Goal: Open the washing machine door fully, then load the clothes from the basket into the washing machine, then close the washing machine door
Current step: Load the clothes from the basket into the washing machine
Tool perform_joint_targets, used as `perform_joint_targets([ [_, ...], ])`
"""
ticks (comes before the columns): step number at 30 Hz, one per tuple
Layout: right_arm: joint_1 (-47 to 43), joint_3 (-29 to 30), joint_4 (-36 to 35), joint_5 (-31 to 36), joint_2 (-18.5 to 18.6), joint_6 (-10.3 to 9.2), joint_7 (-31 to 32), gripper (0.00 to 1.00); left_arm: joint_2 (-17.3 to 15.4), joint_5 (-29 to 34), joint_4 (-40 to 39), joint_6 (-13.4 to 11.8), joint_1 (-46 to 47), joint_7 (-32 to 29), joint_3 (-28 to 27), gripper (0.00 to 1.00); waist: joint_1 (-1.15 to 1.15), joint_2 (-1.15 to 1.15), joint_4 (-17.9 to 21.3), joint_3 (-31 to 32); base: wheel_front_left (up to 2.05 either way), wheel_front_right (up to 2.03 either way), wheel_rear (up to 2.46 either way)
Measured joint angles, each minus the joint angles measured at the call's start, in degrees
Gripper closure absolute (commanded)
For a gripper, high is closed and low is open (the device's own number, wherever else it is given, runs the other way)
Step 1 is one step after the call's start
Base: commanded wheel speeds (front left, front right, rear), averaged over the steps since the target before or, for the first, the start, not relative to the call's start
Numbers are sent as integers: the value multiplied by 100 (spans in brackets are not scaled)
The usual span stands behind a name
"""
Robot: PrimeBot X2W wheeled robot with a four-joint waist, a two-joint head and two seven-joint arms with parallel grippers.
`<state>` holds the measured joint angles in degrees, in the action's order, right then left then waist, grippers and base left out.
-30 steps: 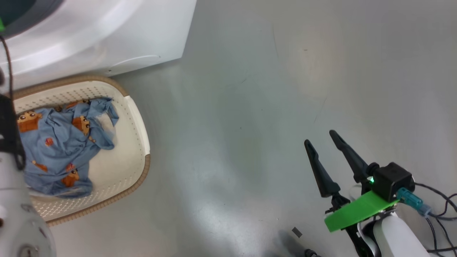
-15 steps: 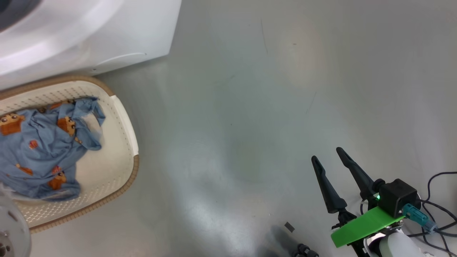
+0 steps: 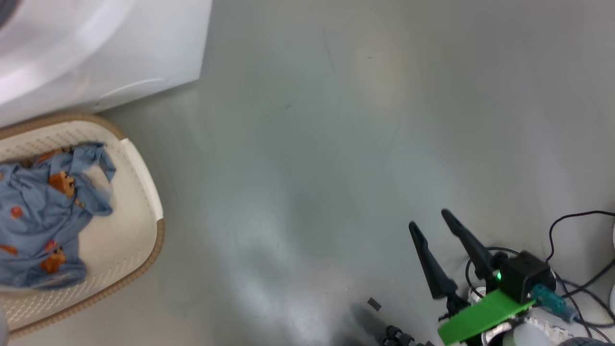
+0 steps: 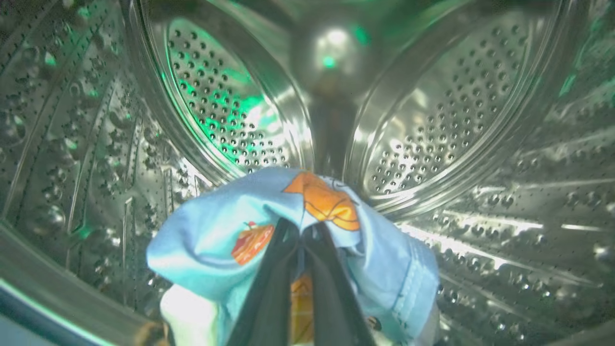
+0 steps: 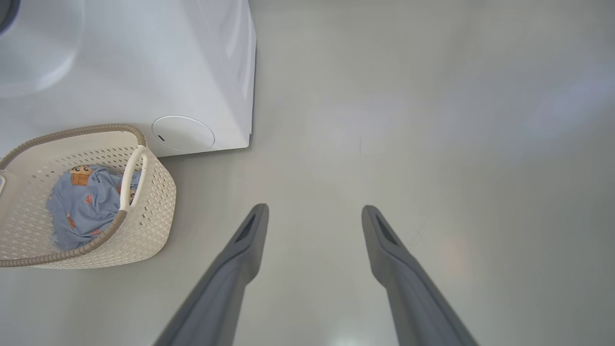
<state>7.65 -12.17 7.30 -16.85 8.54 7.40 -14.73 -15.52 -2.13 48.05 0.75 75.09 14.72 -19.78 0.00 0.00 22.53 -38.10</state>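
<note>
A: What is on the left?

B: The left gripper [image 4: 299,228] is inside the steel drum [image 4: 216,120]. Its two fingers are pressed together on a blue cloth [image 4: 211,240] with orange pictures. The cloth bunches around the fingers and hides the bottom of the drum behind them.

A: And outside?

B: The washing machine [image 3: 96,43] is a big white box at the top left. The basket [image 3: 127,211] stands on the floor just in front of it. I cannot tell if they touch. The rest of the clothes [image 3: 33,211] lie in the basket, blue with orange bears. From the right wrist, the basket's pale handle [image 5: 132,178] crosses in front of them.

A: What comes next, going right?

B: Grey floor [image 3: 312,144], then a small dark scrap [image 3: 374,303]. Then the right gripper [image 3: 428,218], well apart from the basket, with its fingers spread wide above the floor. A green plate [image 3: 480,317] sits behind it. Black cables [image 3: 586,213] curl on the floor at the far right.

A: What is different from a second ago?

B: The head camera has turned, so the machine and basket sit further left in the picture. More cable shows. The right gripper is lower in the picture, and its fingers are just as wide.
</note>
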Motion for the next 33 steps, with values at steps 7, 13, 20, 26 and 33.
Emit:
perform_joint_targets([
  [7,-306,0,48,-48,-48,0,0,0,-174,135,1178,-111,226,-1,147,100,0,0,155,166,0,0,0],
  [13,-305,-11,52,-54,-96,0,1,0,-200,141,1914,-145,581,-12,299,56,0,0,167,220,0,0,0],
  [20,-302,-11,90,-83,-112,0,1,0,-185,142,2349,-323,766,-112,417,0,0,0,73,262,0,0,0],
  [26,-292,-37,146,-97,-122,0,1,0,-79,83,2505,-514,767,-133,378,0,0,0,-58,390,0,0,0],
  [33,-273,-67,233,-99,-112,0,1,0,130,-102,2579,-638,687,-101,272,0,0,0,-267,580,0,0,0],
])
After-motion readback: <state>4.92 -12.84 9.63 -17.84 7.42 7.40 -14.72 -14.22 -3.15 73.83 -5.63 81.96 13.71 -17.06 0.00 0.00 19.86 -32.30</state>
